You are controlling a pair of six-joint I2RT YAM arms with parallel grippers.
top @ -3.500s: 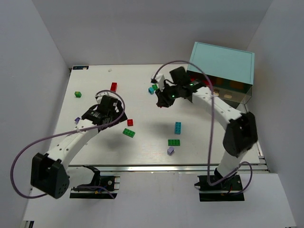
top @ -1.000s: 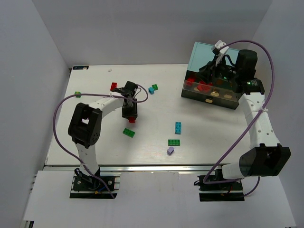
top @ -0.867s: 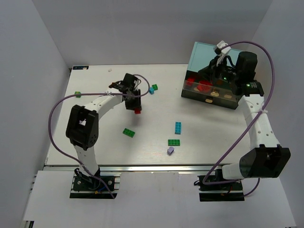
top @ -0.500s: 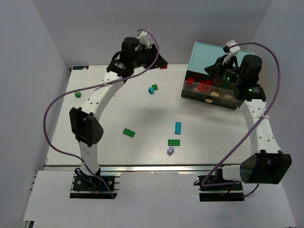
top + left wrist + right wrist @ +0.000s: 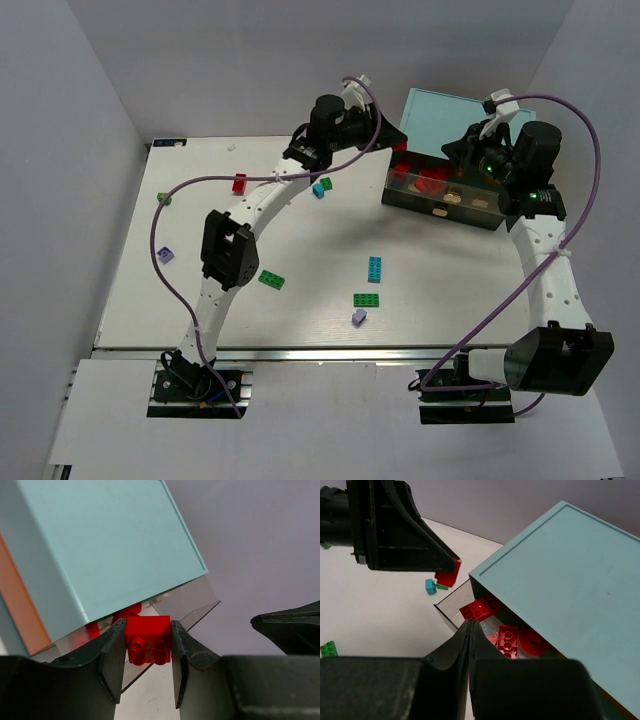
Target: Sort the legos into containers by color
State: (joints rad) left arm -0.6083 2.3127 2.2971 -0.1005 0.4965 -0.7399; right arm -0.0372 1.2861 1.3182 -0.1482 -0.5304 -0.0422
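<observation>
Step in hand: red drop-off. Left pincer [image 5: 147,630] pinches a red lego [image 5: 148,641] just beside the teal cabinet [image 5: 100,545], at the corner of its open drawer [image 5: 192,605] of reds. Right pincer [image 5: 470,626] is pressed together and empty over the cabinet front. Next, probably: shift inward over the drawer, then spread.

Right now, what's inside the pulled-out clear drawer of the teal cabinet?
Several red legos lie in the clear drawer, and no other color shows. The drawer's rear part runs under the top of the teal cabinet, so anything back there is hidden.
</observation>
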